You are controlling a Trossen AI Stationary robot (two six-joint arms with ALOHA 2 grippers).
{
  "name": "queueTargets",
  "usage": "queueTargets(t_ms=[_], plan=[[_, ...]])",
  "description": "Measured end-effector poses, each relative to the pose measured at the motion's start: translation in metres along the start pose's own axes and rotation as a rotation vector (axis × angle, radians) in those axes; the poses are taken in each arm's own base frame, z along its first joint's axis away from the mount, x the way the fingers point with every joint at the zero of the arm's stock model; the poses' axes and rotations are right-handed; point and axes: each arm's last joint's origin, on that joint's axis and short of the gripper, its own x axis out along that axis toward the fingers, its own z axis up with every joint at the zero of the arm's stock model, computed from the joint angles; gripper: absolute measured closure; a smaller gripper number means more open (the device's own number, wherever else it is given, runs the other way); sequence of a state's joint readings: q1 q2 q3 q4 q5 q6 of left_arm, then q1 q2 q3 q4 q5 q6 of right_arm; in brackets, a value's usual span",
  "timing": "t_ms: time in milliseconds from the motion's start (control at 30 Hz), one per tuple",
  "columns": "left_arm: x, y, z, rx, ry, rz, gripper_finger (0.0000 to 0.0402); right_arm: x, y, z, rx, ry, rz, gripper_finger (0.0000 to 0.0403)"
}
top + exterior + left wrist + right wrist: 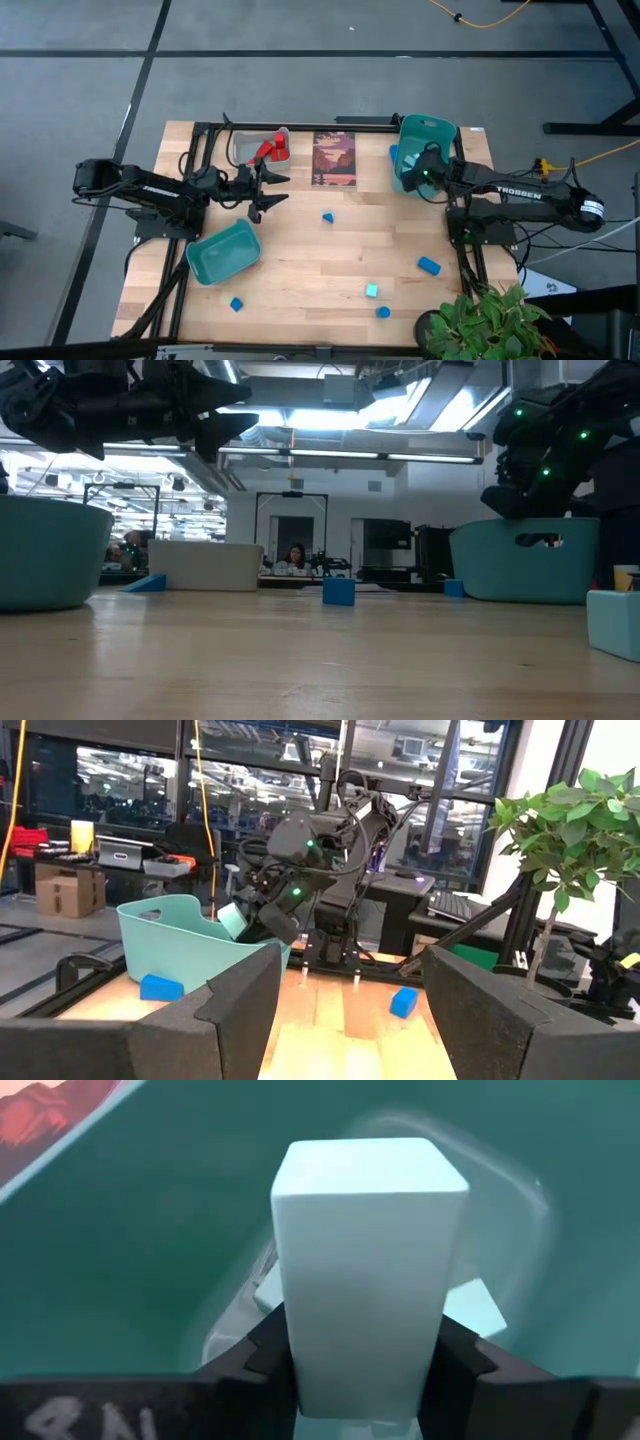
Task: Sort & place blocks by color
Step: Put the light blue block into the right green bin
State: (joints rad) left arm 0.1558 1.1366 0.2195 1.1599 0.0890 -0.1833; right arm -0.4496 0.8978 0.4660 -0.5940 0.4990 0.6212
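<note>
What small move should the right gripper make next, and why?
Probably open and drop the block. The right gripper is shut on a light cyan block and is right above the inside of the teal bin, where other light pieces already lie.

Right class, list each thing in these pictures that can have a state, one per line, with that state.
left claw: open, empty, raised between the grey and near teal bins.
right claw: shut on light cyan block, over the far teal bin.
grey bin: holds red blocks.
near teal bin: upright, looks empty.
loose blue blocks: scattered on the table.
</note>
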Motion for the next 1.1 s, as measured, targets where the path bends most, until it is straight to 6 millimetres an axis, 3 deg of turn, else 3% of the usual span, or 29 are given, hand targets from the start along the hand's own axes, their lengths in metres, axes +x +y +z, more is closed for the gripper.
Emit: queueTargets(t_ms=[533,800,1100], plan=[[0.0001,0.0001,0.0002,0.001,-0.001,0.001,0.0166,0.0037,-0.0055,0.0028,0.042,0.036,0.011,0.0265],[0.0001,0.0001,0.0002,0.001,-0.001,0.002,0.0166,0.0038,-0.0053,0.0027,0.047,0.04,0.016,0.0215],[0.0001,0.0001,0.0002,0.0,-0.001,0.002,0.0166,0.0038,-0.0054,0.003,0.028,0.035,0.011,0.0219]])
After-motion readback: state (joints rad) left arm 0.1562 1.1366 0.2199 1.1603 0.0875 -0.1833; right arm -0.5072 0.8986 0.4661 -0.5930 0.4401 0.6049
